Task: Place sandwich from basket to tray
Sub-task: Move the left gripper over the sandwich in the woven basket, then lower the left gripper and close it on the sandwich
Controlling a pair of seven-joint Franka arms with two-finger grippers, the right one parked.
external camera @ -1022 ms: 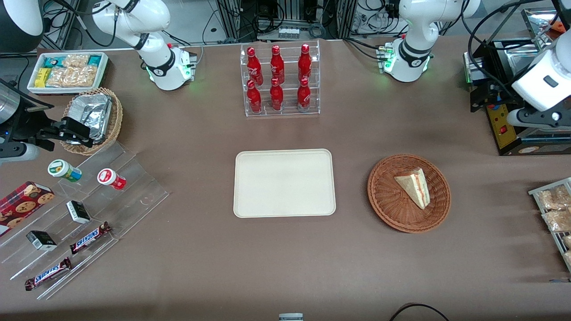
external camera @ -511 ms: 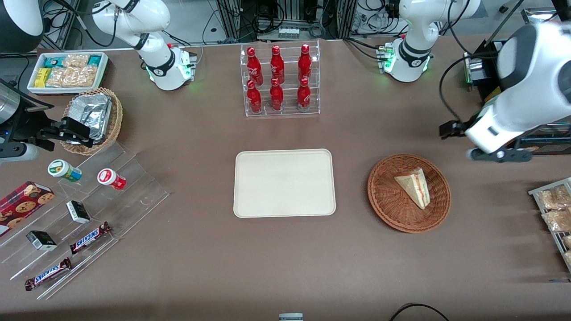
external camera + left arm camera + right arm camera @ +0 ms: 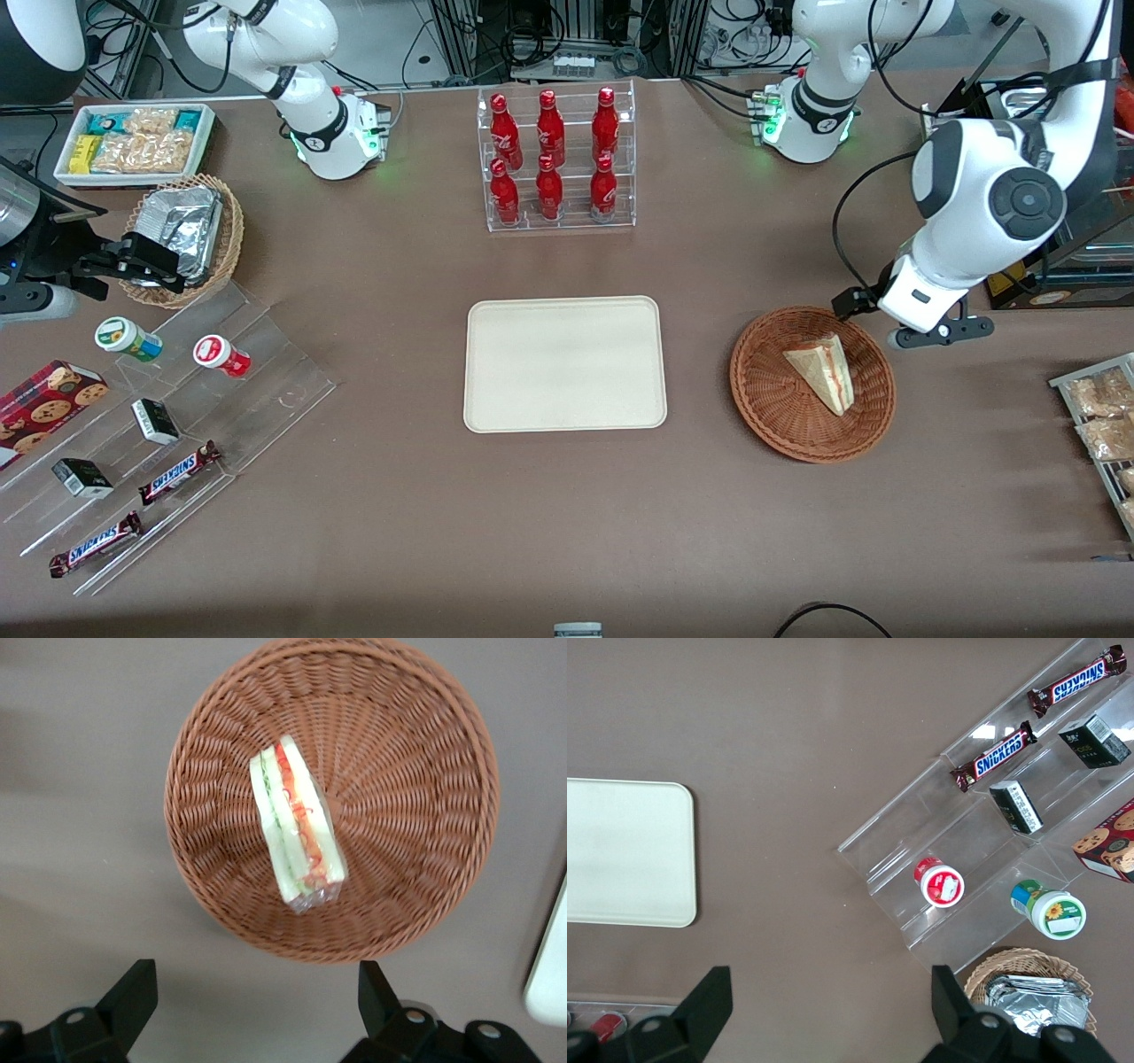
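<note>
The sandwich (image 3: 822, 370), a pale wedge with red and green filling stripes, lies in the reddish-brown wicker basket (image 3: 780, 416). The cream tray (image 3: 564, 363) sits bare beside the basket, toward the parked arm's end. My left gripper (image 3: 904, 315) hangs above the table by the basket's rim, farther from the front camera than the sandwich. In the left wrist view the gripper (image 3: 255, 992) is open with nothing between its fingers. That view also shows the sandwich (image 3: 297, 846) in the basket (image 3: 416, 815) a short way from the fingertips (image 3: 135, 988), and a corner of the tray (image 3: 549, 979).
A clear rack of red bottles (image 3: 555, 159) stands farther back than the tray. A black machine (image 3: 1019, 257) and a wire rack of packets (image 3: 1099, 425) sit at the working arm's end. A stepped acrylic stand with snacks (image 3: 159, 416), a tan basket (image 3: 186, 235) and a white bin (image 3: 133, 142) are at the parked arm's end.
The left arm has swung in from the working arm's end of the table and come down beside the basket. The sandwich, basket and tray have not moved.
</note>
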